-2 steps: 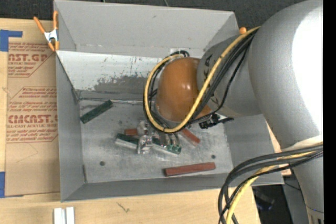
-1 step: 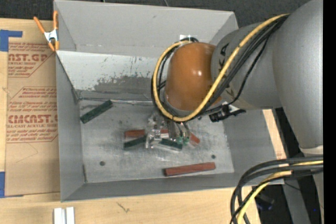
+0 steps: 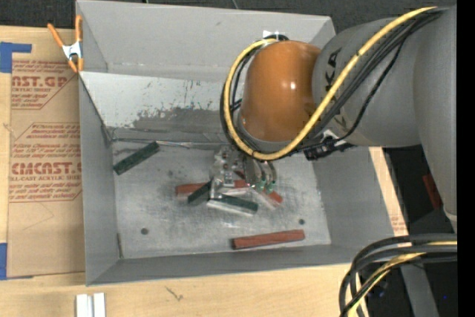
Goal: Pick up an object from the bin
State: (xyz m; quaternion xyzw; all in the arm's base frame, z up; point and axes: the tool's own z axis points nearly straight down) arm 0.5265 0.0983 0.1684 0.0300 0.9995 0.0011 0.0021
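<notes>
My gripper [image 3: 231, 185] reaches down below the orange cover into the middle of the bin, its metal tip low over a small cluster of sticks. Right under it lie a dark green stick [image 3: 241, 201] on a clear plastic piece [image 3: 226, 206], a short dark stick [image 3: 198, 194] crossing a red-brown stick [image 3: 187, 189], and a small red piece [image 3: 273, 196] to the right. The cover and cables hide most of the gripper.
A long red-brown bar [image 3: 268, 239] lies near the bin's front wall. A dark green bar [image 3: 136, 157] lies tilted at the left, by the back slope. The arm covers the bin's right back part.
</notes>
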